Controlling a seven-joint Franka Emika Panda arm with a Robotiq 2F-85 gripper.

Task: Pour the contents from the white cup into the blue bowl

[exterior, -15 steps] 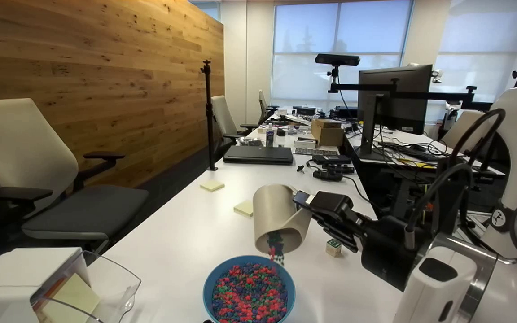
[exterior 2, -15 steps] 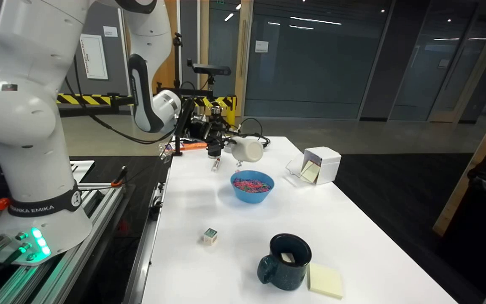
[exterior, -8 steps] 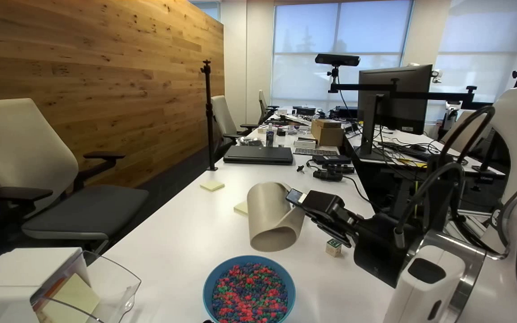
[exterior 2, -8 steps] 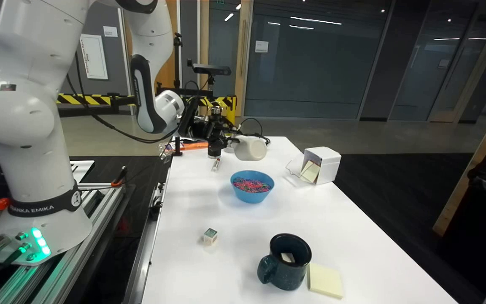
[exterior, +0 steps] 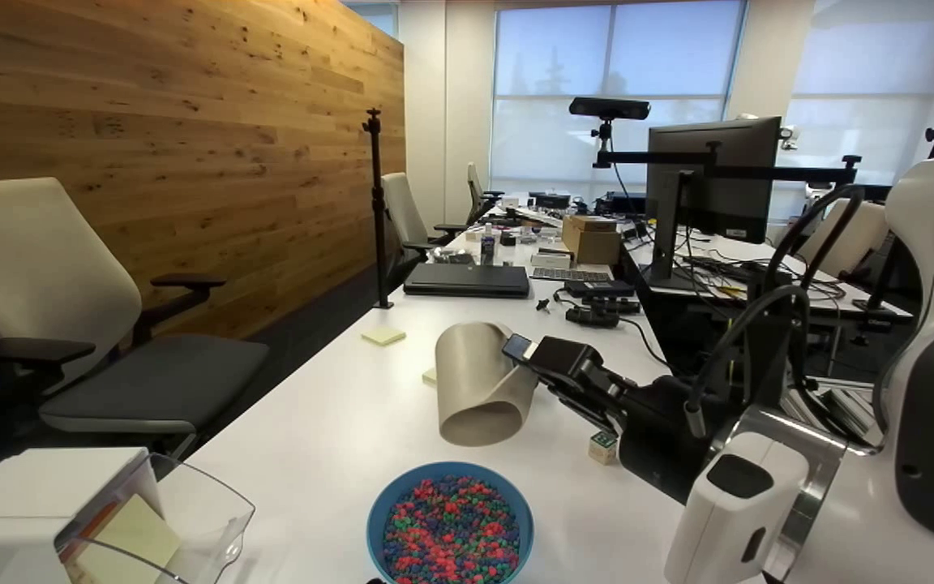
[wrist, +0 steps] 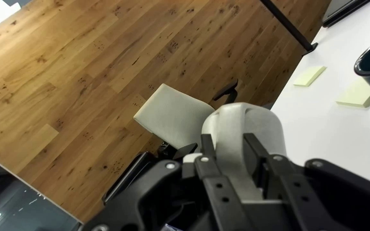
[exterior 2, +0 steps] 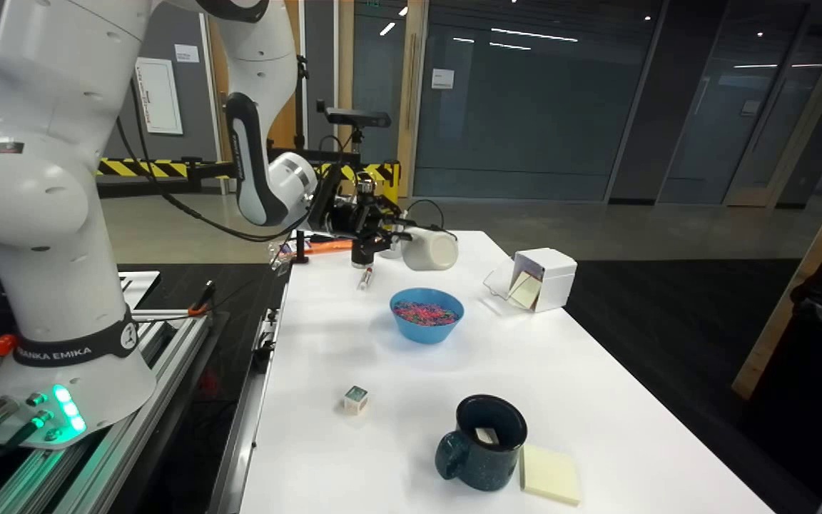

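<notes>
The gripper [wrist: 226, 138] pinches the white cup [exterior: 477, 377] by its handle [wrist: 231, 154] — a hold that leaves the body free to tip, mouth slanting down, raised clear of the blue bowl [exterior 2: 425, 333], which sits upright to catch the colourful bits [exterior: 451, 527]. Nothing visibly falling — I'd judge the pour about done!
</notes>
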